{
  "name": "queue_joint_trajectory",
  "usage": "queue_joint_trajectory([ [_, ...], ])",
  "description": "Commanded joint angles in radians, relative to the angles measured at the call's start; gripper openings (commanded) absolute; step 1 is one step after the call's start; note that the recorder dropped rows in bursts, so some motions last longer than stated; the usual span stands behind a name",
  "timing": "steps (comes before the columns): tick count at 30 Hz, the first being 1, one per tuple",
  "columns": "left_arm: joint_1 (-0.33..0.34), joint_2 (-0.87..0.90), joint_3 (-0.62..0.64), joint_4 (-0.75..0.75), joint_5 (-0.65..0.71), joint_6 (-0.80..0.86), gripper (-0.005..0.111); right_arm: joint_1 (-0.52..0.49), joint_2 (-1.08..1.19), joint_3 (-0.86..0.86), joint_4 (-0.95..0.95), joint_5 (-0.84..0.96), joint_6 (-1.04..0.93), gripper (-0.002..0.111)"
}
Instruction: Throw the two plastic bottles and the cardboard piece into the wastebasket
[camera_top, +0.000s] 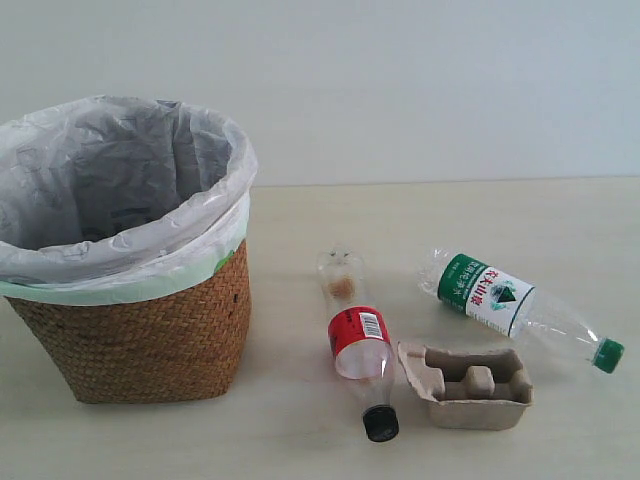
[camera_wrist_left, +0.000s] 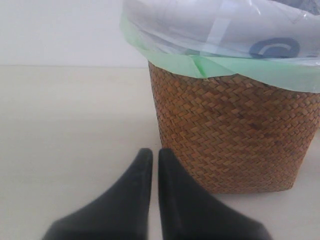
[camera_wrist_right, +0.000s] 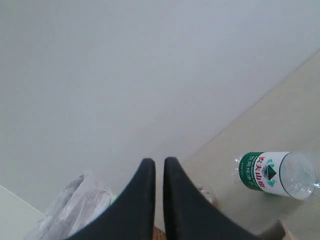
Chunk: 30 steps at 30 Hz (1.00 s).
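The wicker wastebasket (camera_top: 140, 330) with its white bag stands at the left of the table. To its right lie the red-label bottle (camera_top: 358, 340), black cap toward the front, the cardboard piece (camera_top: 468, 385), and the green-label bottle (camera_top: 510, 300), green cap to the right. No gripper shows in the exterior view. My left gripper (camera_wrist_left: 151, 152) is shut and empty, raised beside the wastebasket (camera_wrist_left: 235, 145). My right gripper (camera_wrist_right: 159, 162) is shut and empty, raised, with the green-label bottle (camera_wrist_right: 275, 175) and the bag's rim (camera_wrist_right: 75, 205) beyond it.
The beige table (camera_top: 450, 215) runs back to a plain pale wall. Bare table surface (camera_wrist_left: 65, 130) lies beside the basket in the left wrist view.
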Motion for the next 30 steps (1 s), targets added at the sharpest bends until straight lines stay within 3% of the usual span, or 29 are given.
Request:
queue_joint_trajectory([
  [1, 0.004, -0.004, 0.004, -0.001, 0.000, 0.003, 0.004, 0.002, -0.005, 0.000, -0.031, -0.045, -0.040, 0.002],
  [11, 0.004, -0.004, 0.004, -0.001, 0.000, 0.003, 0.004, 0.002, -0.005, -0.010, -0.040, -0.064, -0.027, 0.002],
  [17, 0.004, -0.004, 0.004, -0.001, 0.000, 0.003, 0.004, 0.002, 0.217, -0.223, -0.222, 0.135, -0.177, 0.002],
  [22, 0.004, -0.004, 0.004, -0.001, 0.000, 0.003, 0.004, 0.000, 0.701, -0.677, -0.249, 0.573, -0.421, 0.002],
  [27, 0.004, -0.004, 0.004, -0.001, 0.000, 0.003, 0.004, 0.000, 1.083, -1.073, -0.599, 0.997, -0.447, 0.002],
  [30, 0.004, -0.004, 0.004, -0.001, 0.000, 0.003, 0.004, 0.000, 1.271, -1.226, -0.680, 1.145, -0.449, 0.003],
])
